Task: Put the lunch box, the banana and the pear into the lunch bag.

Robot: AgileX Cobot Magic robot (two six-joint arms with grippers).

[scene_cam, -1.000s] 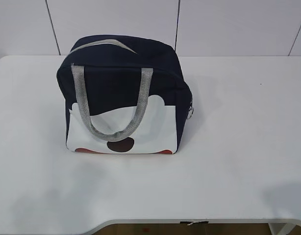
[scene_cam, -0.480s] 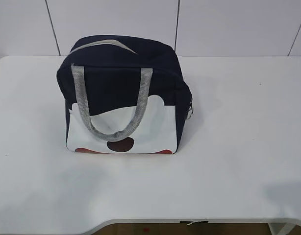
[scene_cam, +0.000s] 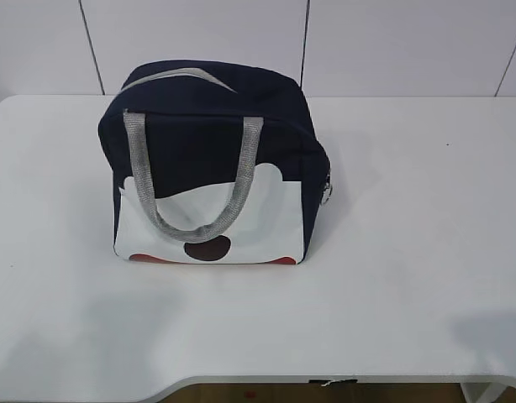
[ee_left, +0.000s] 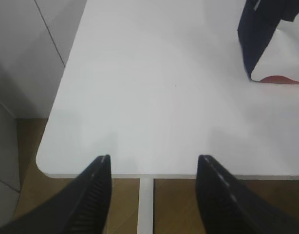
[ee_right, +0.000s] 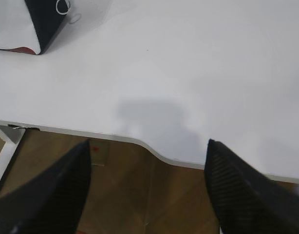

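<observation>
— Navy fabric, white front panel: the bag (scene_cam: 212,159) stands upright on the table (scene_cam: 392,252), left of the middle, toward the far edge.

— Is it zipped?

— The top looks closed from the outside camera, with the grey zip running along the upper edge. One grey handle (scene_cam: 191,180) hangs down over the front panel; the ring pull (ee_right: 63,7) dangles at the bag's right side.

— And the box, the banana, the pear?

— None of them shows in any view, so I cannot tell where they are.

— Where are the arms?

— Neither shows in the outside view. The left gripper (ee_left: 153,168) hovers over the near edge of the table at its left corner, fingers (ee_left: 93,195) spread fairly wide with nothing between them. Only a corner of the bag sits at the top right of that view, well apart from it.

— The right one?

— The right gripper (ee_right: 147,165) hangs over the near edge too, fingers (ee_right: 242,190) very wide and empty, wooden floor (ee_right: 140,195) below them. Its shadow falls on the table just ahead, and the bag's corner is well off at the upper left.
</observation>
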